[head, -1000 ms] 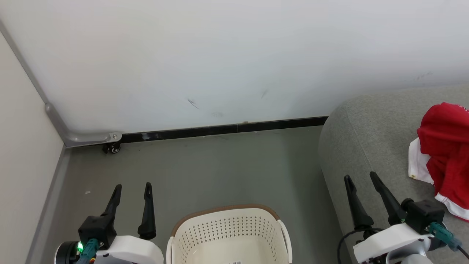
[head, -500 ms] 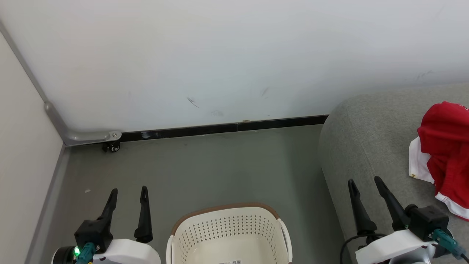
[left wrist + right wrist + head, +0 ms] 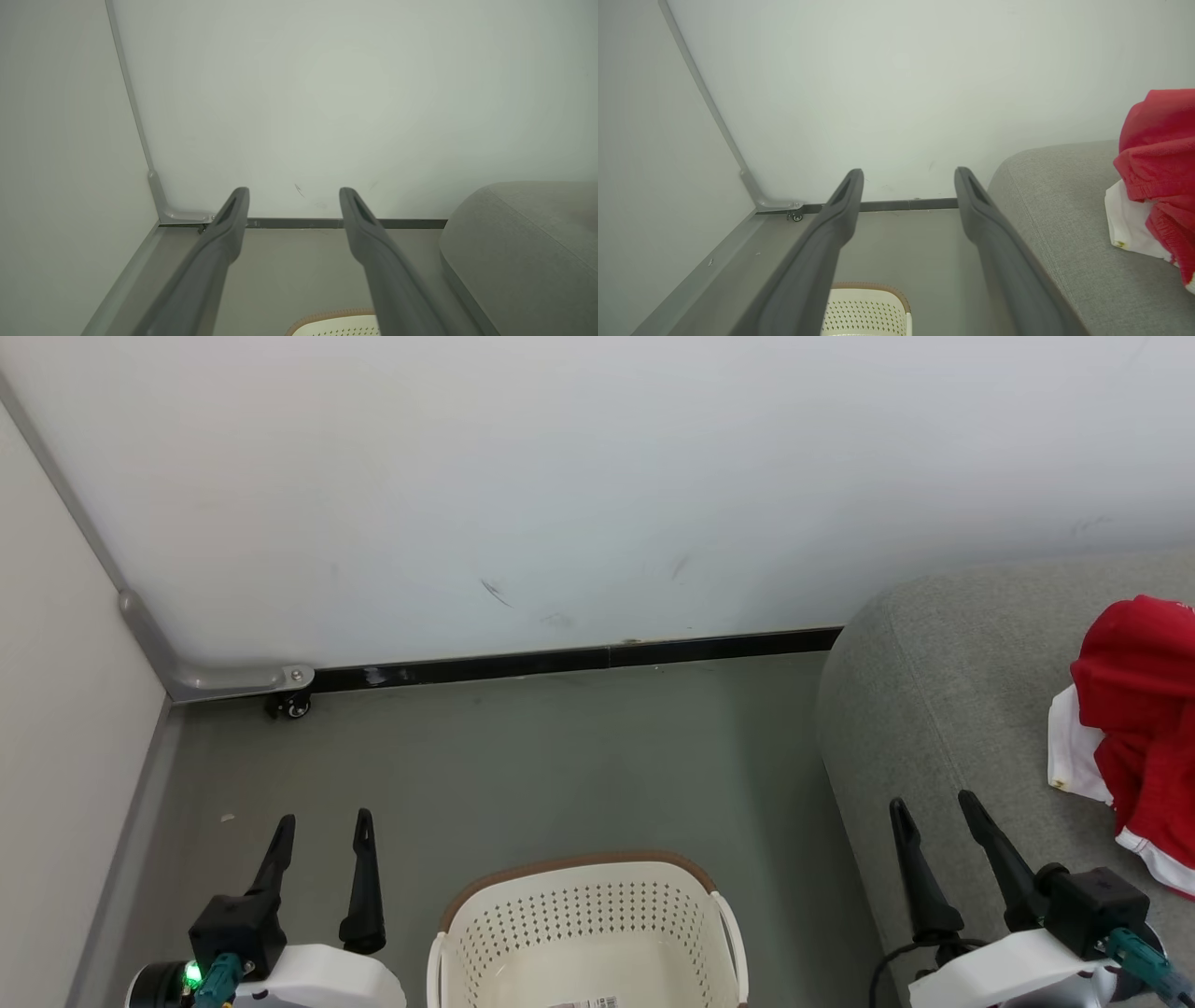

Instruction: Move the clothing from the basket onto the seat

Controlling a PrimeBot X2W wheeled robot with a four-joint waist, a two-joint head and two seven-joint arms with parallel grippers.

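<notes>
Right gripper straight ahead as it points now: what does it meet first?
The right gripper would probably meet the white wall just above the black baseboard; its wrist view shows nothing between. The seat's rounded end lies close beside, depth unclear.

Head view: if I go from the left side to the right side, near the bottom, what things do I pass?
left tool → basket → right tool → red clothing

Bare lab-like room, wheeled white partition wall (image 3: 560,476), grey floor (image 3: 560,756), upholstered seat (image 3: 934,709)
</notes>
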